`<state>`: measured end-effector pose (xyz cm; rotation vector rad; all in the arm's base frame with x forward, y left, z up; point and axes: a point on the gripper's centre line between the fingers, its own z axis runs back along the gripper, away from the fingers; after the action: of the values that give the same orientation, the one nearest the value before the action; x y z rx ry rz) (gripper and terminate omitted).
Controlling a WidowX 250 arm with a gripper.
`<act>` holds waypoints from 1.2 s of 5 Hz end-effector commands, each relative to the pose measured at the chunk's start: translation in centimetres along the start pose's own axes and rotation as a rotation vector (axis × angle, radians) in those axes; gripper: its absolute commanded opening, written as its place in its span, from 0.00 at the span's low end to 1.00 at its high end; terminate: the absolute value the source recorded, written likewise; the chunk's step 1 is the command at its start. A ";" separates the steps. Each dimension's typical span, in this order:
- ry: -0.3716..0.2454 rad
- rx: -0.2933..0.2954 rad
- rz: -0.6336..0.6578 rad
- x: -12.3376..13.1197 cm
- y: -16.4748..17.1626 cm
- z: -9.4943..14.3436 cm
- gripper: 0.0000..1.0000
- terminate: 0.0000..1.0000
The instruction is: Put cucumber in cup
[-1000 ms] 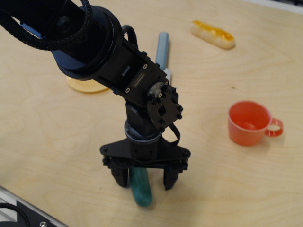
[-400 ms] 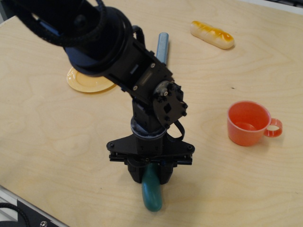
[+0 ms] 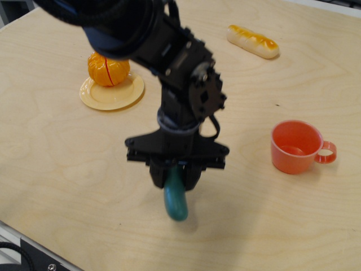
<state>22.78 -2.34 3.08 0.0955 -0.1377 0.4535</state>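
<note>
- The pale plywood surface (image 3: 67,169) fills the view, grain running across it.
- Over the middle, the black robot arm (image 3: 169,51) reaches down from the top left, wrist pointing at the wood.
- The black end effector (image 3: 175,179) has its jaws drawn together, clamped on the upper end of the small smooth dark teal-green sausage-shaped plastic cucumber (image 3: 176,200).
- That cucumber hangs nearly upright, lower rounded end free below the jaws, a soft shadow beside it.
- Far left, a pale yellow round plate (image 3: 128,93) carries an orange ball-shaped toy fruit (image 3: 107,69).
- At right, well apart from the cucumber, the small coral orange-red plastic cup (image 3: 295,147) stands upright, ring handle facing right.
- Top right lies a yellow-orange bread roll (image 3: 253,40).
</note>
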 end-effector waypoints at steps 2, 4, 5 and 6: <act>-0.200 -0.145 -0.136 6.1 -5.1 5.6 0.00 0.00; -0.289 -0.145 -0.258 7.3 -8.7 5.4 0.00 0.00; -0.327 -0.169 -0.305 7.3 -10.6 5.8 0.00 0.00; -0.357 -0.177 -0.316 7.4 -11.6 6.7 0.00 0.00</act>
<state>33.56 -9.90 8.36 0.0376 -0.4653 0.0984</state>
